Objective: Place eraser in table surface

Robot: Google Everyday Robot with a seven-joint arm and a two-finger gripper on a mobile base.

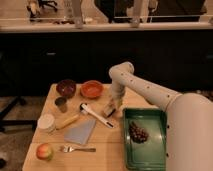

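My gripper [110,111] hangs from the white arm, low over the middle of the light tan table surface [110,145]. It sits just left of the green tray's far corner. A small dark block, the eraser [107,112], shows at the fingertips, and the fingers look shut on it. It is at or just above the tabletop; I cannot tell whether it touches. A white-handled utensil [97,116] lies just left of the gripper.
A green tray [150,152] holding grapes [138,132] is at the right. A dark bowl [66,87], orange bowl [92,89], metal cup [61,104], white cup [46,122], yellow stick [68,121], grey-blue cloth [80,132], fork [77,149] and apple [44,151] fill the left.
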